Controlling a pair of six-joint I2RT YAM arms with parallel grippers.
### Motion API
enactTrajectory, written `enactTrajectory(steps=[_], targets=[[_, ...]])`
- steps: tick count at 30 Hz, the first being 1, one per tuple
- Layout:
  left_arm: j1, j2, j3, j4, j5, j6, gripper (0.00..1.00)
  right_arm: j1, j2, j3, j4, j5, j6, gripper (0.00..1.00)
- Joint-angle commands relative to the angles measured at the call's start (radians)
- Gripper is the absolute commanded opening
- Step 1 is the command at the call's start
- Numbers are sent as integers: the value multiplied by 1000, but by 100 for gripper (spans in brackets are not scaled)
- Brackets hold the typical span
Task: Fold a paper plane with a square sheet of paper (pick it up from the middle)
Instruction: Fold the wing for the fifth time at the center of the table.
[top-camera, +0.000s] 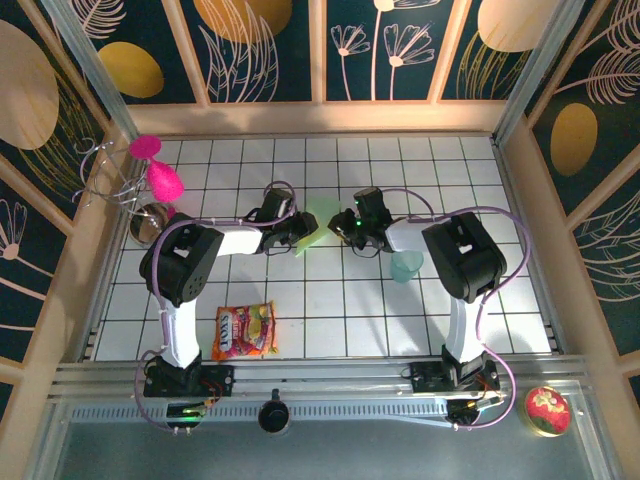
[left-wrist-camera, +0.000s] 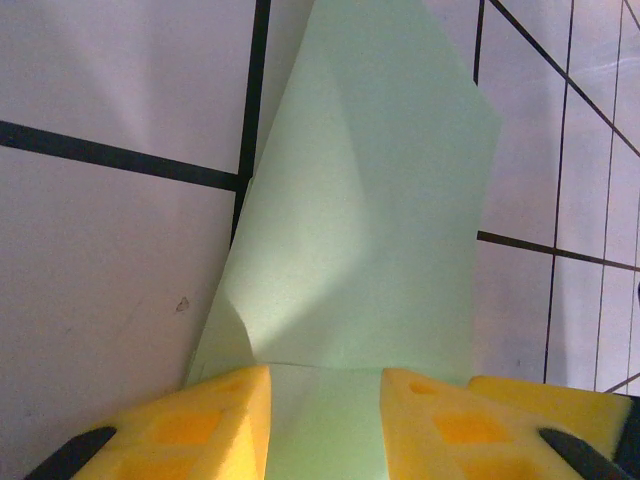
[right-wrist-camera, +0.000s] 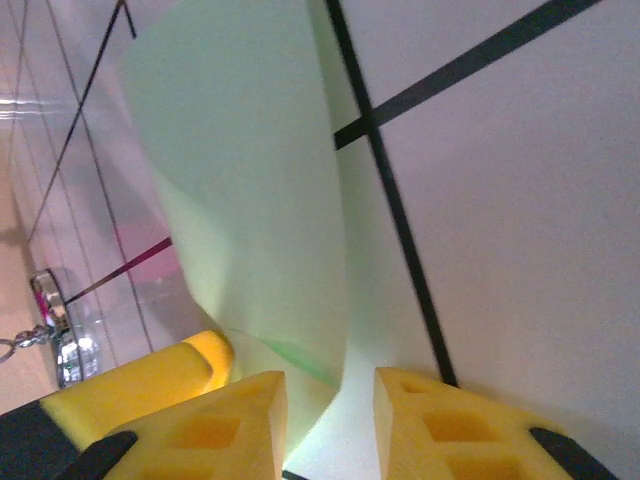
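The square sheet of paper (top-camera: 322, 222), pale mint green, lies bent and creased at the middle of the table between my two grippers. My left gripper (top-camera: 297, 232) reaches it from the left. In the left wrist view the paper (left-wrist-camera: 370, 200) spreads ahead with a cross crease, and the gripper (left-wrist-camera: 325, 375) stands part open with the sheet passing between its yellow pads (left-wrist-camera: 215, 420). My right gripper (top-camera: 345, 225) comes from the right. In its wrist view the paper (right-wrist-camera: 240, 180) curls upward, its lower edge running into the gap of the part-open gripper (right-wrist-camera: 330, 380). The paper plane is out of view.
A translucent teal cup (top-camera: 406, 266) stands just on the near side of my right forearm. A candy bag (top-camera: 243, 330) lies front left. A pink object (top-camera: 160, 175) and a metal bowl (top-camera: 150, 222) sit at the left wall. Wooden walls enclose the tiled table (top-camera: 480, 310).
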Motion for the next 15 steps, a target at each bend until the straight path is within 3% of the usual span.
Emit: enactTrajectory(steps=[1, 7, 15], targets=[[-4, 10, -11, -89, 7, 1, 34, 0, 5, -13, 86, -67, 26, 27], [-5, -4, -18, -88, 8, 3, 34, -13, 17, -56, 248, -152, 99, 26], [-5, -22, -12, -92, 6, 11, 34, -15, 27, -34, 161, -128, 76, 24]])
